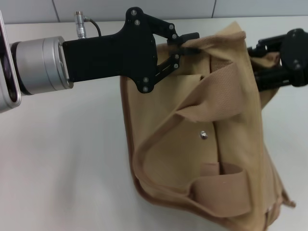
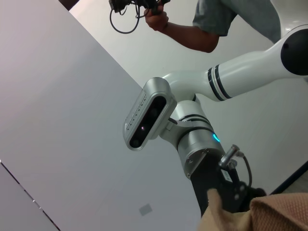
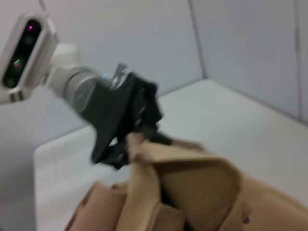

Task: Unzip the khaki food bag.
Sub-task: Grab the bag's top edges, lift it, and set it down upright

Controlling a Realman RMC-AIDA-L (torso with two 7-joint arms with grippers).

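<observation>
Holding the khaki food bag (image 1: 192, 139) up off the white bench (image 1: 62, 168) with my left gripper right now, so that's the big picture. The bag is slumped and tilted, top edge running roughly between my two hands, its wide webbing handles (image 1: 211, 91) flopping down the front past the little metal snap (image 1: 203, 134).

My left gripper (image 1: 190, 42) comes in from the left, and its fingers are pinched shut on the fabric at the bag's top corner; from the right wrist camera you can see the same black fingers (image 3: 144, 137) biting the tan edge. My right gripper (image 1: 262, 57) is at the opposite top corner, pressed against the cloth, but honestly I can't tell whether its fingers are closed on anything, since the bag hides the tips.

Step-wise, I'd say I'm in the bracing/tensioning part: one end pinned so the top zipper can run. I can't actually see the zipper or its pull in any view, so no clue how far along it is. Next move probably needs the left to keep the corner taut while the right finds the pull and draws it straight along the top edge.

There's also a person's arm (image 2: 187, 36) in the background of the left wrist view.
</observation>
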